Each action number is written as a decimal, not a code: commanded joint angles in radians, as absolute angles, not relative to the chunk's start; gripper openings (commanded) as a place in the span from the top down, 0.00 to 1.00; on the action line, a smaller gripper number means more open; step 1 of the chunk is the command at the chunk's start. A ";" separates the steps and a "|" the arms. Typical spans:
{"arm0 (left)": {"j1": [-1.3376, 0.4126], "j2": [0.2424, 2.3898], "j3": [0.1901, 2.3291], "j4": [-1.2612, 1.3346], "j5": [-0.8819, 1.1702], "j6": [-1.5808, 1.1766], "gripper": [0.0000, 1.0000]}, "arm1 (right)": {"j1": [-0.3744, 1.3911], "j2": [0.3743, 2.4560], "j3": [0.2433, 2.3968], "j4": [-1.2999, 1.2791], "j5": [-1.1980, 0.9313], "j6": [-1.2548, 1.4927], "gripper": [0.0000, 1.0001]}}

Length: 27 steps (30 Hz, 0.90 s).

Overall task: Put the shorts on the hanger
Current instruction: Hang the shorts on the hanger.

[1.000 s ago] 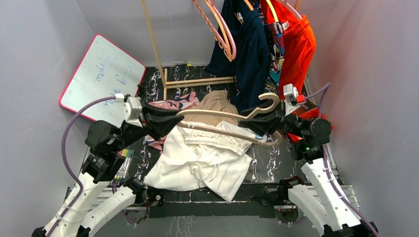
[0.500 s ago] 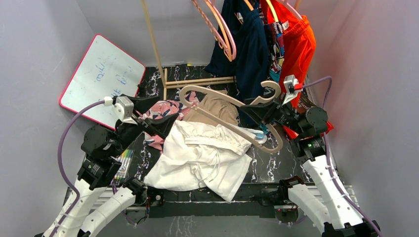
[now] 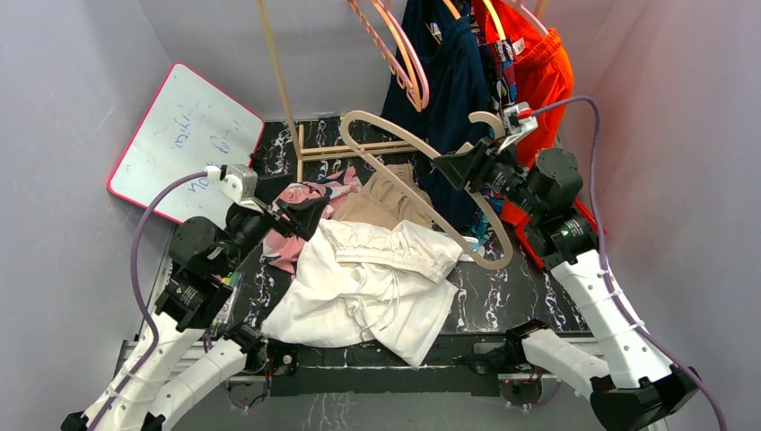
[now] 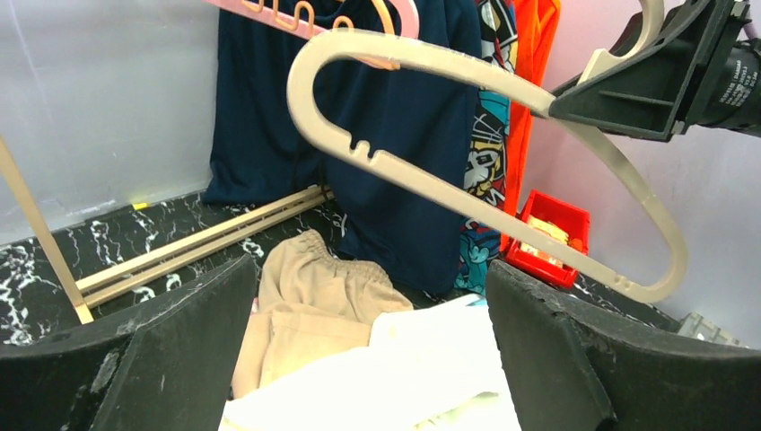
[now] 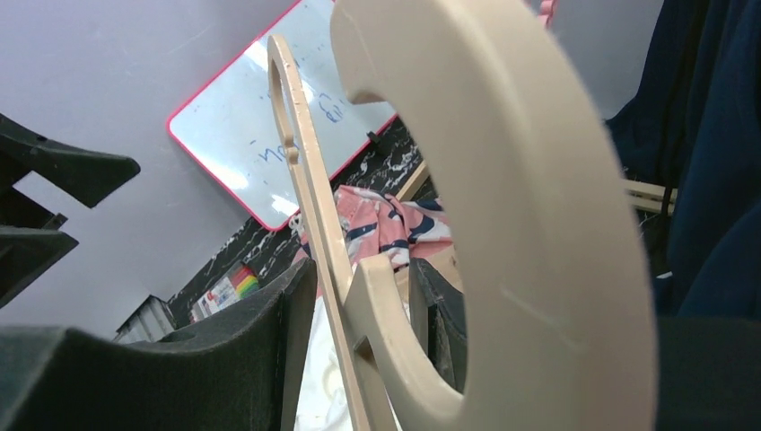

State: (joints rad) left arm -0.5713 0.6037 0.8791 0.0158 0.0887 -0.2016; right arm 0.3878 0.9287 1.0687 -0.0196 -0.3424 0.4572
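Observation:
The white shorts lie crumpled on the dark table, waistband toward the back; they also show low in the left wrist view. The beige hanger hangs tilted in the air above and behind them, held by my right gripper, which is shut on it just below the hook. The right wrist view shows both fingers pressed against the hanger at its neck, gripper. My left gripper is open and empty at the shorts' left edge. In its own view the hanger floats well beyond the fingers.
Tan shorts and a pink patterned garment lie behind the white shorts. A wooden rack carries pink hangers, navy and orange clothes. A whiteboard leans at the left wall; a red bin sits right.
My left gripper let go of the hanger's left end, opened wide and drew back lower. My right gripper moved the hanger back, tilting it steeply.

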 commanded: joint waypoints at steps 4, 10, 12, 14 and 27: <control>-0.569 0.710 1.060 0.022 0.180 -0.056 0.02 | 0.563 0.919 1.149 -0.217 -0.242 0.266 1.00; -0.569 0.718 1.123 -0.092 0.583 0.181 0.02 | 0.601 0.790 1.029 -0.254 -0.395 0.111 1.00; -0.568 0.726 1.131 -0.140 0.732 0.254 0.02 | 0.608 0.750 0.998 -0.251 -0.448 0.066 1.00; -0.568 0.753 1.146 -0.184 0.836 0.299 0.02 | 0.619 0.732 0.976 -0.256 -0.473 0.028 1.00; -0.651 1.051 1.272 -0.279 1.000 0.292 0.06 | 0.642 0.727 0.966 -0.257 -0.525 -0.031 1.00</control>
State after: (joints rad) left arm -0.6193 1.0046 1.2144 -0.2161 0.9268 0.2714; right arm 0.6353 0.7395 0.9539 -0.3012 -0.5026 -0.0055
